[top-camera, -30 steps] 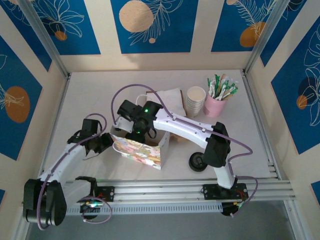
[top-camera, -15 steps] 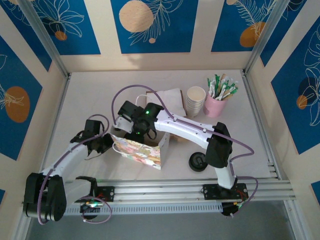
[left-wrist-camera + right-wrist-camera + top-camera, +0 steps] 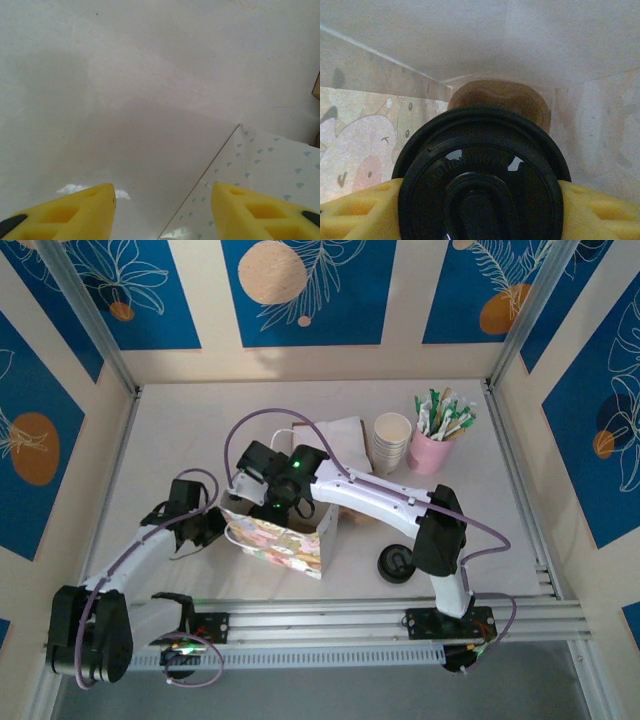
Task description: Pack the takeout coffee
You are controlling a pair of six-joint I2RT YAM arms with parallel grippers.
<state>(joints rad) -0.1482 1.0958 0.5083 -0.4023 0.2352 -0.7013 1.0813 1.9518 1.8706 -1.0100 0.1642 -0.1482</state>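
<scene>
Takeout coffee [image 3: 479, 165]: clamped between the fingers of the right gripper [image 3: 480, 207], pinched on both sides at the black lid. Brown bit just past the lid, probably the cup body. Down inside the paper bag [image 3: 375, 130], with bag walls close around the gripper on all sides.

Guessing fairly light, but sloshy if full. Soft paper sides, easy to crush. Lid rim probably the stiffest part to hold, but liable to pop off under a hard squeeze. Best kept upright, held gently, maybe gripped lower on the body instead.

Left gripper [image 3: 162, 202]: fingers spread apart with nothing between them, low over the surface [image 3: 125, 75]. Heart-print paper [image 3: 260, 165] just ahead to the right, probably part of the bag.
</scene>
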